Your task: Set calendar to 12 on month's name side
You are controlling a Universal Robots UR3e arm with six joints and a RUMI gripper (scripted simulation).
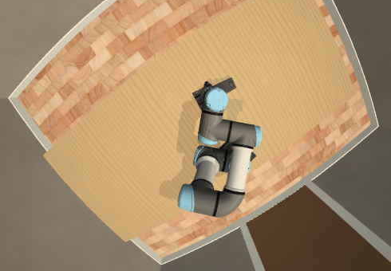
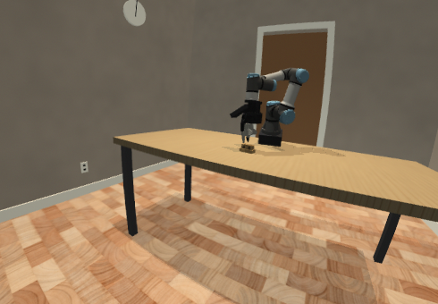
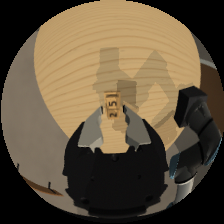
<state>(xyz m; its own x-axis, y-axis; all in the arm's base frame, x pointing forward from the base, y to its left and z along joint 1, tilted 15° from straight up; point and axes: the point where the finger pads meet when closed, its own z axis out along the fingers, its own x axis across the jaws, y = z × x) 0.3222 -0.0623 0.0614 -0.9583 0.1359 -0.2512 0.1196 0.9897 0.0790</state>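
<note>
Beneath me, the wood-grained bench (image 1: 152, 109) (image 2: 188, 147) (image 3: 115, 40) carries the small calendar (image 2: 247, 149) (image 3: 112, 103), keeping its tray supported. My gripper (image 1: 203, 96) (image 2: 246, 141) (image 3: 112, 106) points down at it, fingers partly apart, clamped on nothing. This narrow gap probably suits straddling one cube without disturbing its neighbour. Cube digits face upward; I cannot confirm the month side's reading.
</note>
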